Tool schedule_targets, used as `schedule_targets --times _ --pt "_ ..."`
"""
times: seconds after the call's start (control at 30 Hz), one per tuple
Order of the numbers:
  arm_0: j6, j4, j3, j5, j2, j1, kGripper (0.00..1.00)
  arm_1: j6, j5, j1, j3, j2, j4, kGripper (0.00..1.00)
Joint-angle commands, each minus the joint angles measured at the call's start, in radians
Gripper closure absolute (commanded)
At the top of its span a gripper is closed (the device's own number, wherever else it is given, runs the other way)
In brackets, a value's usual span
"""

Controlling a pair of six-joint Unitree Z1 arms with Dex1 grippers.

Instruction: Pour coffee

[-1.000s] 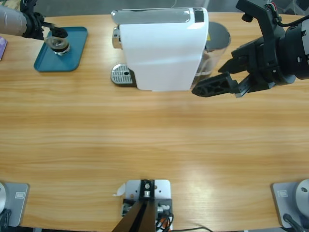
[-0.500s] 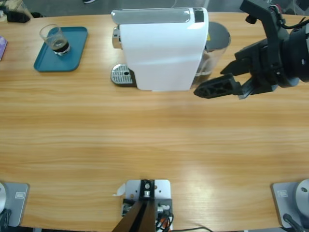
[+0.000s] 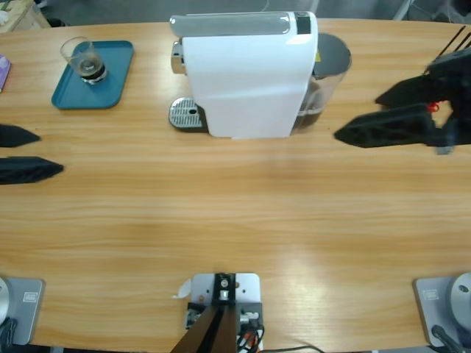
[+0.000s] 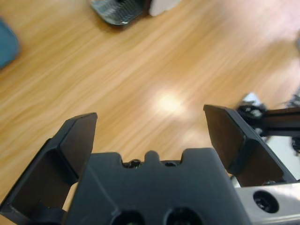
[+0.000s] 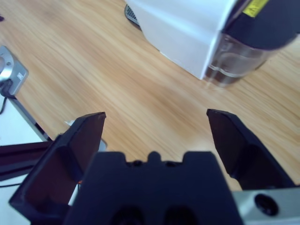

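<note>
**Coffee in glass on tray; both jaws wide**

The tabletop carries a white coffee machine at 12 o'clock. At 10 o'clock, a teal tray holds a clear glass containing the coffee. The left gripper at 9 o'clock and the right gripper at 3 o'clock hold nothing, jaws wide.

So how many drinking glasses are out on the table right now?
1. A single clear glass with a little dark coffee in it stands on the blue tray at the table's far left corner. Another could be hidden behind the white coffee machine.
</note>
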Motion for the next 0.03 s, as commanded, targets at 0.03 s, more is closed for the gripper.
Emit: schedule_targets --times 0.03 --pt "0.018 0.006 -0.053 0.032 -0.080 0.014 0.000 0.000 -0.031 -0.012 0.040 -0.090 0.033 0.000"
